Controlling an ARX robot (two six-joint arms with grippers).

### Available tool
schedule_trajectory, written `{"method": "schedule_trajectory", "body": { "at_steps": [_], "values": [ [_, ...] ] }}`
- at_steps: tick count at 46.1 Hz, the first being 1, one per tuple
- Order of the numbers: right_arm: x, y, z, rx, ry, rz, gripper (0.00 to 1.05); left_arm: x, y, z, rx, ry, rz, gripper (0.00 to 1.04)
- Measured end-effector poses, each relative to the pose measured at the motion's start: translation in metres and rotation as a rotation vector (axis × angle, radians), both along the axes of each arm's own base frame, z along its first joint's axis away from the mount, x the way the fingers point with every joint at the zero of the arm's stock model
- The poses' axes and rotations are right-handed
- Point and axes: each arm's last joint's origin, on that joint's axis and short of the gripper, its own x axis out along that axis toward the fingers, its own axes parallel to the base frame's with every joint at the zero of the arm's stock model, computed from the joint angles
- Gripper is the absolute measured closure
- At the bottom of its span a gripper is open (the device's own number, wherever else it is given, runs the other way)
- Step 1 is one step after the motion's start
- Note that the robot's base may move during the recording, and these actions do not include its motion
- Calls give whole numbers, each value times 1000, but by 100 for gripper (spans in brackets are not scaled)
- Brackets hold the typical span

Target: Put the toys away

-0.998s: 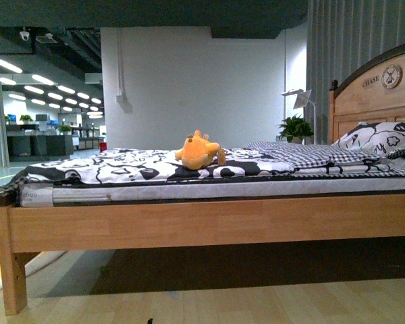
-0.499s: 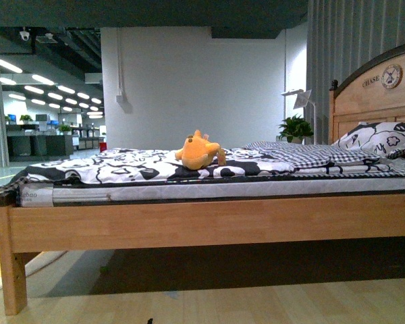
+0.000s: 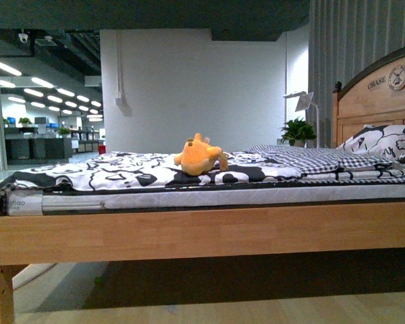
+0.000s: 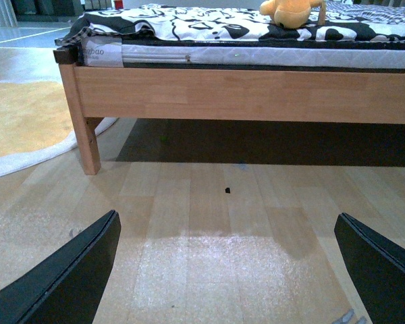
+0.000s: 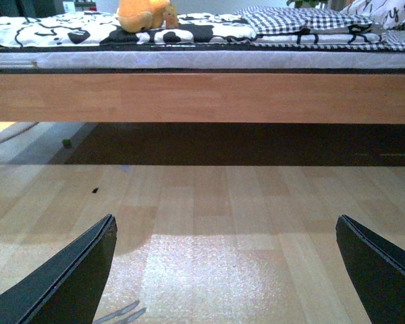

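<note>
Your left tool (image 4: pixel 226 216) and right tool (image 5: pixel 225 217) gape wide, empty, over the floor (image 4: pixel 189 196); the orange plush (image 3: pixel 199 155) lies on the bed (image 3: pixel 189 233).

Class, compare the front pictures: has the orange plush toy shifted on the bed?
No. The plush toy lies on the same patch of the black-and-white sheet, just left of the checked blanket. The whole bed looks larger, so the camera moved.

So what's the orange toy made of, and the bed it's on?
The toy looks like soft plush fabric: it is matte, with a rounded, squashy shape and fuzzy edges. The bed frame looks like light wood with a smooth, slightly glossy finish. Faint grain shows along its side rail, though it could be veneer.
</note>
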Motion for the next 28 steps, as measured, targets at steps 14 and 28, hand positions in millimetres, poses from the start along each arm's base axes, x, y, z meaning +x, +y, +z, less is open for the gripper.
{"method": "schedule_trajectory", "body": {
  "at_steps": [14,28],
  "values": [
    [0,0,0,0,0,0,6,0,0,0,0,0,0,6],
    [0,0,0,0,0,0,6,0,0,0,0,0,0,6]
  ]
}}
